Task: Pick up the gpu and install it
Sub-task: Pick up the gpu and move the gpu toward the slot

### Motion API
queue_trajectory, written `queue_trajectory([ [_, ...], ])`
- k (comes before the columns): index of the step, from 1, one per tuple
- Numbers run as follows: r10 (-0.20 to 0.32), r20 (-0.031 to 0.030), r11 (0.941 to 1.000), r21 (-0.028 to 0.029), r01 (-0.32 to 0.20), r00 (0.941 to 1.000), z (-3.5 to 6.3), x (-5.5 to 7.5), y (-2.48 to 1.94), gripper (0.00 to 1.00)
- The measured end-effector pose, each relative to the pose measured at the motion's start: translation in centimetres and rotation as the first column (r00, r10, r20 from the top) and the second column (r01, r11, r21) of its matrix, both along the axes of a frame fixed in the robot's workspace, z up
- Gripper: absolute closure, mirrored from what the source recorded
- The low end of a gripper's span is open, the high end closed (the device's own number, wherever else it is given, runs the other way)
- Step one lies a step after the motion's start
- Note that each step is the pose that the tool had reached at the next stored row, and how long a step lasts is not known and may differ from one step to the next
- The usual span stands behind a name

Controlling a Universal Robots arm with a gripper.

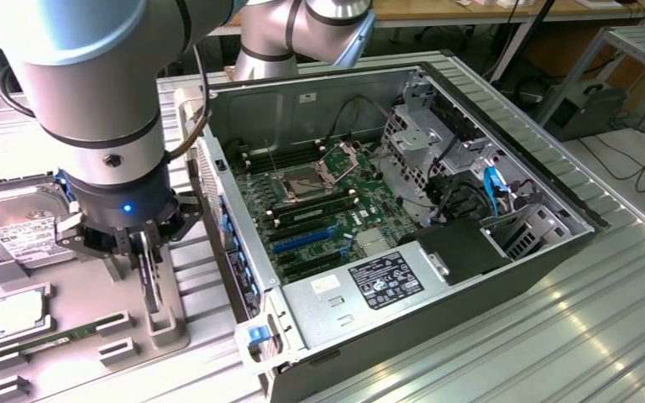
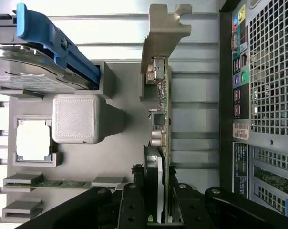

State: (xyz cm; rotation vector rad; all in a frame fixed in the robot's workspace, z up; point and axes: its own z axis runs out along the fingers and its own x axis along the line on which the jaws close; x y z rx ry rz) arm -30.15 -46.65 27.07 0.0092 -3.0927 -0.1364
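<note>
The gpu (image 1: 150, 290) stands on edge over a slot of the grey parts tray (image 1: 76, 369), at the exterior view's left of the open computer case (image 1: 502, 176). In the wrist view the gpu (image 2: 161, 124) shows edge-on, a thin dark card with its fan side between the fingers and its silver end bracket (image 2: 165, 28) at the far end. My gripper (image 1: 144, 252) comes down from above and is shut on the card; its black fingers (image 2: 133, 205) press both faces near one end (image 2: 158, 212). Whether the card has left its slot I cannot tell.
The tray also holds a silver hard drive (image 1: 9, 227) with a blue rail (image 2: 53, 43), a processor (image 2: 33, 140) and a green memory stick (image 1: 43, 342). The case lies open, motherboard with blue slots (image 1: 300, 239) exposed. Its perforated rear panel (image 2: 270, 86) is close beside the card.
</note>
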Motion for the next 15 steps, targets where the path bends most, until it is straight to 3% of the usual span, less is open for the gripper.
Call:
queue_trajectory([
  [6,0.0,0.0,1.0,0.0012,0.0,1.0,1.51,0.0,0.0,0.72],
  [15,0.0,0.0,1.0,0.0025,0.0,1.0,3.02,0.0,0.0,0.72],
])
